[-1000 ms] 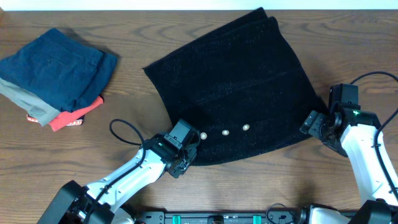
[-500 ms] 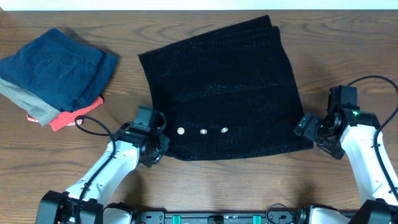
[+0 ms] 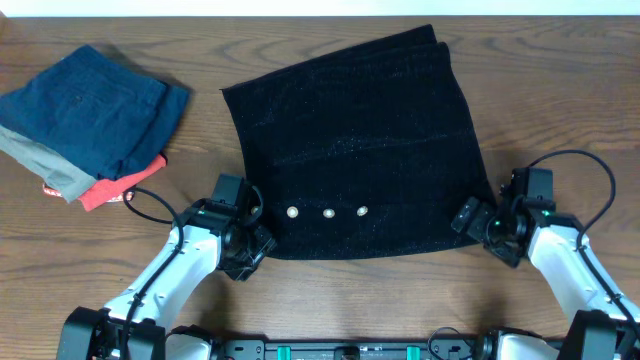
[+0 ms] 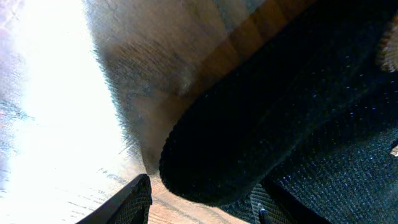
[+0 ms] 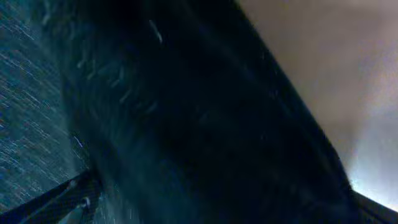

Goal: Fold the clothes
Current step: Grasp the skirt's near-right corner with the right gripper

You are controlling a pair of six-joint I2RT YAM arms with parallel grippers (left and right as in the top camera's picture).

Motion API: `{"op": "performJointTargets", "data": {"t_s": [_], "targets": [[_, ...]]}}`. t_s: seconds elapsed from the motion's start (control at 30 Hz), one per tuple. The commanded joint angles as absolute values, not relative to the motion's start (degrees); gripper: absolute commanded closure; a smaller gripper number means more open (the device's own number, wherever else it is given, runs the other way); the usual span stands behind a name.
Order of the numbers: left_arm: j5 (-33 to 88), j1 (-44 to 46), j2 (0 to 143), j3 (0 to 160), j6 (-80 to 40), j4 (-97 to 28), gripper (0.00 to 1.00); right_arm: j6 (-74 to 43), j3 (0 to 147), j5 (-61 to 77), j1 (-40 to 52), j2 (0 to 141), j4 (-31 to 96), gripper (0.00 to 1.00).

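Two near corners of the garment point(image 3: 360, 140) are where I have the arms: the left gripper point(image 3: 248, 240) at the near-left corner and the right gripper point(image 3: 476, 222) at the near-right one. The garment lies spread flat in the middle of the table point(image 3: 570, 80), with its snaps point(image 3: 327, 212) along the near edge and its far edge close to the table's far edge. On the left wrist camera a thick roll of black cloth sits between the fingers point(image 4: 134, 199), but that gripper is half open, not clamped on the corner. The right wrist camera is dark and smeared, but that gripper is open, not closed on the cloth. That is my main worry. If I lift both sides to carry the near edge toward the far edge and the right has no real hold, that corner will stay on the table and the fold will come out skewed. The fabric looks fuzzy and thick, so a shallow pinch could slip out, or catch only the top layer. Raising the arms unevenly would also twist the edge. The folded pile point(image 3: 90, 110) at the far-left corner is well apart and, I judge, no danger.
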State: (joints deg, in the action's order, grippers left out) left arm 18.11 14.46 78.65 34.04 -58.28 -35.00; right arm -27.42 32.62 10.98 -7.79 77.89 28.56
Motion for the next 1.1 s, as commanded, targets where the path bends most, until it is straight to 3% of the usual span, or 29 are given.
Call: {"op": "performJointTargets", "data": {"t_s": [0.0, 0.07, 0.17, 0.27, 0.37, 0.43, 0.53, 0.63, 0.77, 1.07], "targets": [[18.41, 14.61, 78.37, 33.17, -57.45, -35.79, 0.47, -28.29, 30.20, 12.93, -7.31, 78.76, 25.50, 0.01], [18.41, 14.87, 78.37, 33.17, -57.45, -35.53, 0.47, -28.29, 30.20, 12.88, -7.31, 78.76, 24.93, 0.01], [18.41, 14.98, 78.39, 33.17, -57.45, -35.38, 0.47, -28.29, 30.20, 12.88, -7.31, 78.76, 25.43, 0.09], [18.44, 14.98, 78.39, 33.17, -57.71, -35.33, 0.47, -28.42, 30.20, 12.27, -7.33, 78.76, 27.22, 0.26], [18.41, 14.98, 78.39, 33.17, -57.71, -35.33, 0.48, -30.24, 30.20, 9.61, -7.33, 78.76, 29.43, 0.37], [18.41, 14.98, 78.39, 33.17, -57.71, -35.33, 0.57, -30.20, 30.20, 8.69, -7.33, 78.76, 29.95, 0.41], [18.39, 14.98, 78.39, 33.17, -57.67, -35.35, 0.88, -30.22, 30.22, 8.34, -7.35, 78.76, 29.98, 0.50], [16.40, 14.96, 78.39, 33.17, -57.60, -35.33, 0.94, -30.22, 30.39, 8.36, -7.60, 78.74, 29.98, 0.68], [14.79, 14.96, 78.15, 33.34, -53.80, -35.14, 0.94, -30.15, 32.18, 8.36, -7.64, 78.32, 32.42, 0.88], [14.94, 14.96, 68.10, 37.58, -43.72, -46.68, 0.94, -28.64, 44.45, 1.67, -8.75, 73.08, 50.19, 0.91]]}}
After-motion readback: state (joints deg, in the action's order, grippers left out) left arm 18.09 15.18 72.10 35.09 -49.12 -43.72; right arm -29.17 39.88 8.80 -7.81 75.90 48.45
